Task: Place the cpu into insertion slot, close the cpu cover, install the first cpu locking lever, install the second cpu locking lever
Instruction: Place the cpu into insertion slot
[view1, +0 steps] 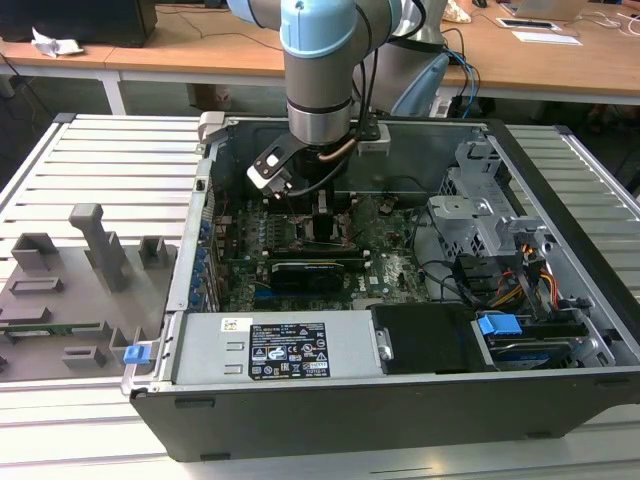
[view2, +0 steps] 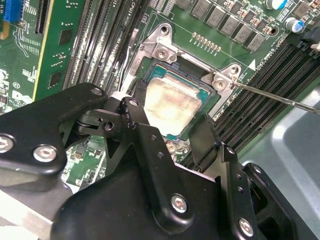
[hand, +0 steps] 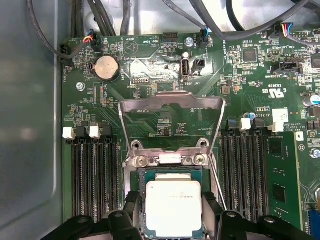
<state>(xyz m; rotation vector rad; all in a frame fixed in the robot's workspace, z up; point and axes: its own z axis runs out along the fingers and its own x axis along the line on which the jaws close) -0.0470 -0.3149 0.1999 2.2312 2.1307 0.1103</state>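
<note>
We logged gripper (view2: 170, 121) fingers (view2: 134, 116) open over the cpu (hand: 173, 207) at the insertion slot (hand: 172, 171); skewed release risked misseating it.

The exterior view looks from high in front of the open black metal computer case (view1: 330, 420). It tilts down into the case at middling range and takes in the green circuit board (view1: 390, 265) on its floor, the pale blue and grey robot arm (view1: 318, 70) above it and the wooden desks (view1: 540, 55) far behind. Both wrist views sit close over that board. The first wrist view faces squarely down on the small pale silver-beige square cpu (hand: 173, 207), its dark square insertion slot (hand: 170, 171) and the raised grey metal cpu cover frame (hand: 172, 102). The second wrist view is nearer still and looks slantwise at the same cpu (view2: 170, 105) and slot (view2: 150, 70).
</note>
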